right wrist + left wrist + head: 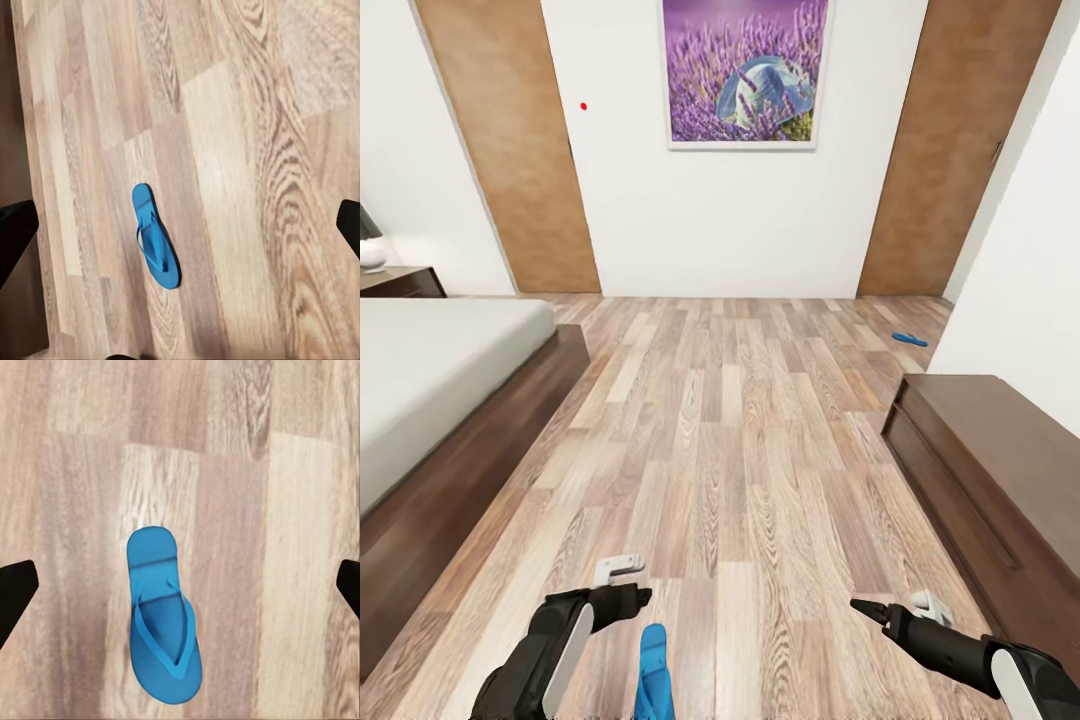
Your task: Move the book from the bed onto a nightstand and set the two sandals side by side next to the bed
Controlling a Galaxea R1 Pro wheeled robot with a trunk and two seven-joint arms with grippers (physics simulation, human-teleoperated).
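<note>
One blue sandal (653, 670) lies flat on the wood floor at the bottom of the head view, just right of my left gripper (628, 597). The left wrist view has this sandal (161, 619) on the planks below my open left gripper (180, 589), with dark fingertips (15, 592) at either edge, apart from it. The other sandal (909, 339) lies far off by the right wall. My right gripper (868, 608) hovers open over the floor; its wrist view has a sandal (156, 236) lying below, untouched. The bed (450, 380) is at left, a nightstand (405, 282) behind it. The book is out of view.
A long dark bench (1000, 470) stands along the right wall. Two wooden doors (510, 150) flank a white wall with a purple picture (745, 72). A white lamp base (372, 255) sits on the nightstand. Wood floor runs between bed and bench.
</note>
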